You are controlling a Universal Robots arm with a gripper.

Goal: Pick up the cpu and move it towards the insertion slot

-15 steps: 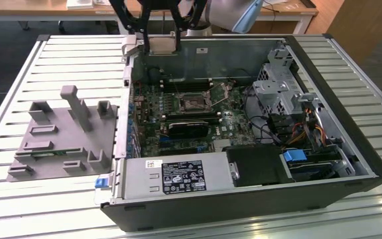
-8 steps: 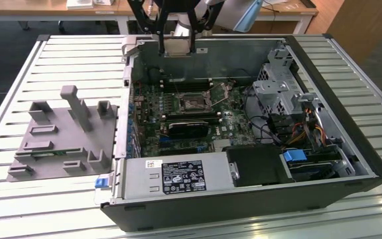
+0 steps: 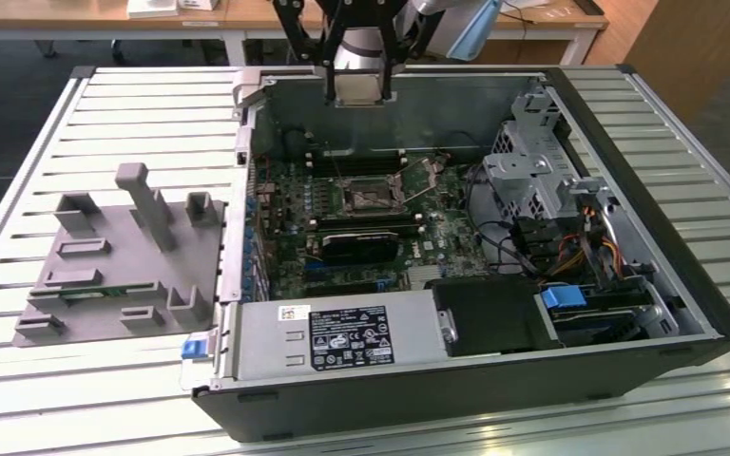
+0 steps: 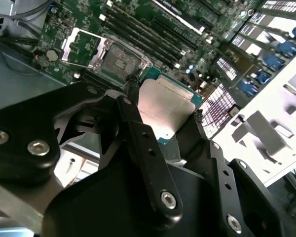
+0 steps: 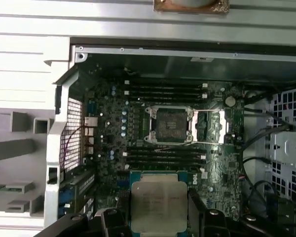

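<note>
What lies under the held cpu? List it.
Under the cpu, shut in the gripper: green motherboard and memory slots. The chip covers whatever lies directly beneath it.

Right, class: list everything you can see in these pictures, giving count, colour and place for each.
computer case: one, black, open on the slatted table.
motherboard: one, green, inside the case.
insertion slot: one, metal frame with dark centre, mid-board, retention frame open.
power supply: one, grey, at the case's near edge.
fixture: one, grey plastic, on the table at the exterior view's left of the case.
cpu: one, silvery top with green edge, held above the board, apart from the slot.
gripper: one, black, closed on the cpu.
</note>
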